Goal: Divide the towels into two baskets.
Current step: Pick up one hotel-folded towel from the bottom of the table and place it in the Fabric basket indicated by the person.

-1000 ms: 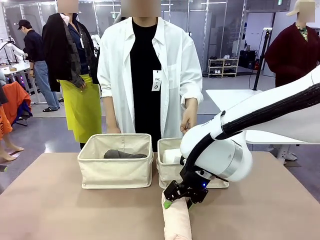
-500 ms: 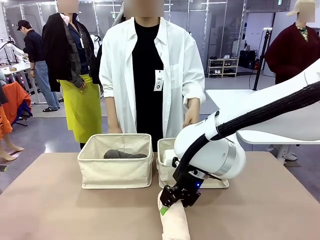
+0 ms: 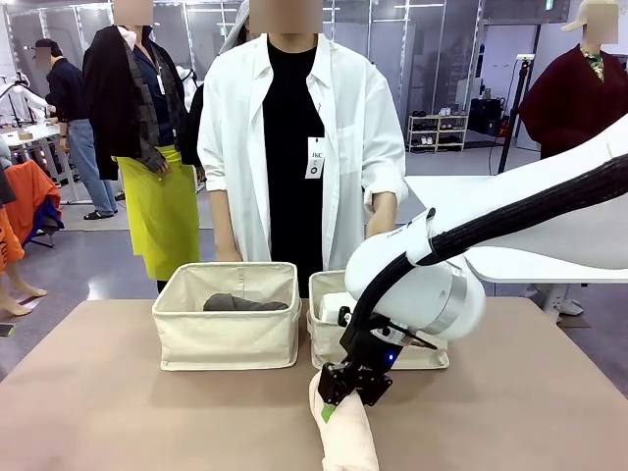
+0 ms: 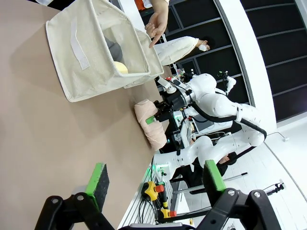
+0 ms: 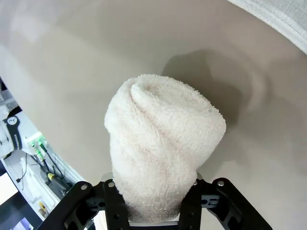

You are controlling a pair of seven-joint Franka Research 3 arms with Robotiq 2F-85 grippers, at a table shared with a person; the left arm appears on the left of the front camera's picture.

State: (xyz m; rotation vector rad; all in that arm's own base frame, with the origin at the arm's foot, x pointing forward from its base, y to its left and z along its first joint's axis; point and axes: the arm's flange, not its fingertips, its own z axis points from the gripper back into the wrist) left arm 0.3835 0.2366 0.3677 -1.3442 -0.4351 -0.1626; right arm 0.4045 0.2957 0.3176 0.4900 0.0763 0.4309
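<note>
The right gripper (image 3: 345, 391) is clamped on the far end of a pale pink rolled terry towel (image 3: 345, 437), which lies on the tan surface (image 3: 118, 412) in front of the baskets. From the right wrist, the roll's swirled end (image 5: 160, 143) rises from between the black fingers. The left gripper (image 4: 154, 179) hangs above the surface with its green pads spread wide, holding nothing. Two beige canvas rectangular baskets stand side by side: the left basket (image 3: 228, 339) contains a dark grey rolled towel (image 3: 243, 303); the right basket (image 3: 324, 334) contains a white rolled towel (image 3: 337, 305). A person in a white shirt (image 3: 304, 147) stands behind the baskets.
</note>
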